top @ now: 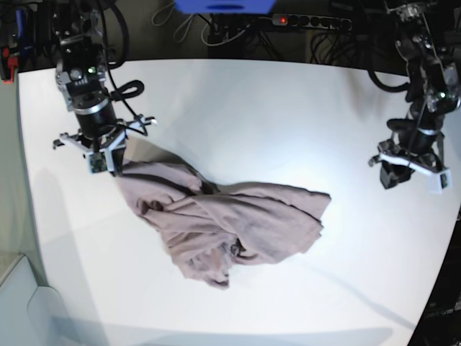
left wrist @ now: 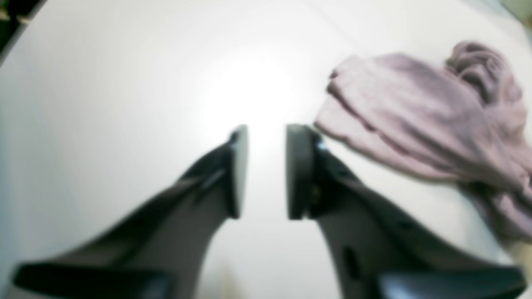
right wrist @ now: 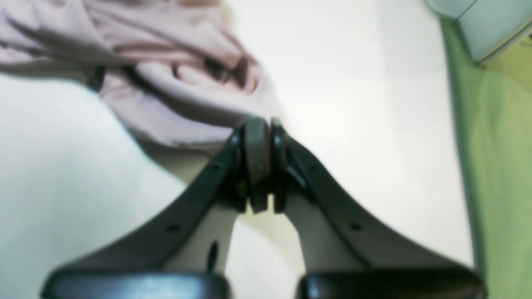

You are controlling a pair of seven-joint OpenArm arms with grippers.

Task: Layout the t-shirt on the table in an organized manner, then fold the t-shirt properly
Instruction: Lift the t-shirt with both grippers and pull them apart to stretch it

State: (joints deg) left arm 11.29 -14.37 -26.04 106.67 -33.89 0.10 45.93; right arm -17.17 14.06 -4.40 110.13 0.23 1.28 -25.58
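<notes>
The mauve-pink t-shirt (top: 230, 227) lies crumpled in a heap near the middle of the white table (top: 274, 115). One corner of it stretches up and left to my right gripper (top: 105, 166). In the right wrist view that gripper (right wrist: 262, 124) is shut, with the shirt's (right wrist: 174, 83) edge reaching into its tips. My left gripper (top: 411, 180) hovers near the table's right edge, well apart from the cloth. In the left wrist view it (left wrist: 268, 128) is open with nothing between the fingers, and the t-shirt (left wrist: 415, 116) lies off to its right.
A power strip (top: 310, 21) and cables run behind the table's far edge. A white box (top: 21, 303) sits off the lower left corner. Green floor (right wrist: 498, 166) shows beyond the table edge in the right wrist view.
</notes>
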